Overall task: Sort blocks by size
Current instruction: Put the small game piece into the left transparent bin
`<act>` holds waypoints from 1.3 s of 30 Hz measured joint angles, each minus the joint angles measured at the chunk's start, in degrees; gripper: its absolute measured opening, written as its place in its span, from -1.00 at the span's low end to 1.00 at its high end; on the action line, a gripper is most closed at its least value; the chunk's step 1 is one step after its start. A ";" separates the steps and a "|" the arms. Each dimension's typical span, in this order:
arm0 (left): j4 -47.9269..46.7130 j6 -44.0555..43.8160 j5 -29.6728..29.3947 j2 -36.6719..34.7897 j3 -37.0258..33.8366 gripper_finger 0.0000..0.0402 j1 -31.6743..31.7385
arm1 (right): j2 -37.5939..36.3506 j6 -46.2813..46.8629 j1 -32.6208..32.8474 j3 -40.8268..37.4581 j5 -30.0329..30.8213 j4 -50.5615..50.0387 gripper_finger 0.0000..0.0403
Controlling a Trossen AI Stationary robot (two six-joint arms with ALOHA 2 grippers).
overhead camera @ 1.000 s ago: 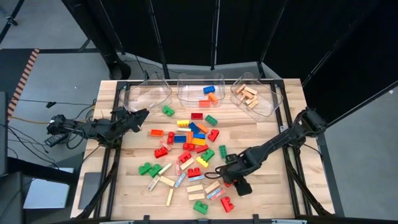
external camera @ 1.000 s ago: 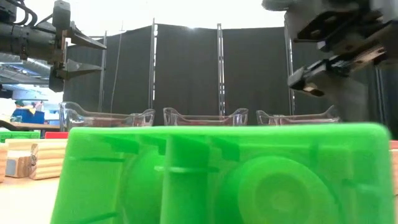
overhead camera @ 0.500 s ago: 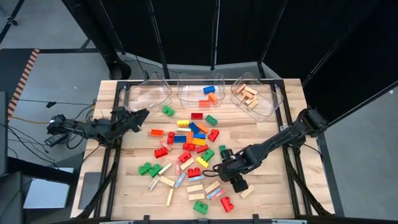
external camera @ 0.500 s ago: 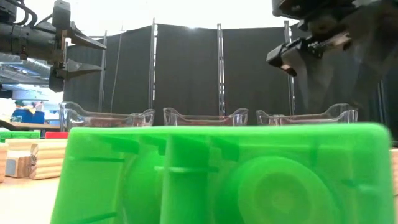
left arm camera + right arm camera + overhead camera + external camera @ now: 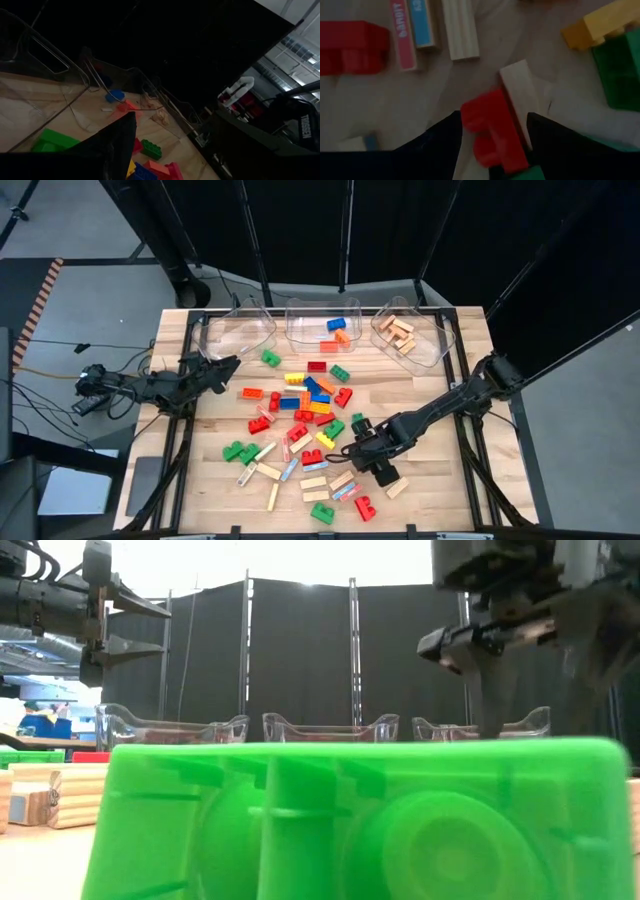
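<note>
A red studded brick [image 5: 495, 132] lies on the wooden table [image 5: 440, 480] directly between the two dark fingers [image 5: 437, 145] of the right gripper [image 5: 352, 448]. The fingers stand apart, one on each side of the brick, not visibly pressing it. A tan wooden bar [image 5: 522, 90] lies touching the brick's far side. Just beyond the fingers lie another pale bar [image 5: 461, 30], a pink and blue lettered bar [image 5: 410, 30] and a second red brick [image 5: 352, 47]; a yellow brick [image 5: 600, 25] and a green one [image 5: 620, 70] sit off to one side.

The rest of the blocks [image 5: 305, 405] are scattered over the middle of the table, away from this gripper toward the three clear bins [image 5: 340, 325] at the far edge.

The left gripper [image 5: 232, 363] hangs above the table near the leftmost bin, its fingers spread wide and empty.
</note>
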 joint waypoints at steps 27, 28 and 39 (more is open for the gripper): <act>-0.01 -0.01 0.40 0.03 0.02 0.34 -0.05 | 0.78 3.17 -4.52 4.70 2.98 -4.72 -0.12; -0.01 -0.01 0.39 0.02 0.02 0.34 -0.04 | -0.15 2.57 -5.64 5.41 4.15 -4.80 -0.12; -0.01 0.00 0.39 0.02 0.02 0.34 -0.05 | -3.86 -0.45 -31.90 13.02 17.66 4.18 -0.12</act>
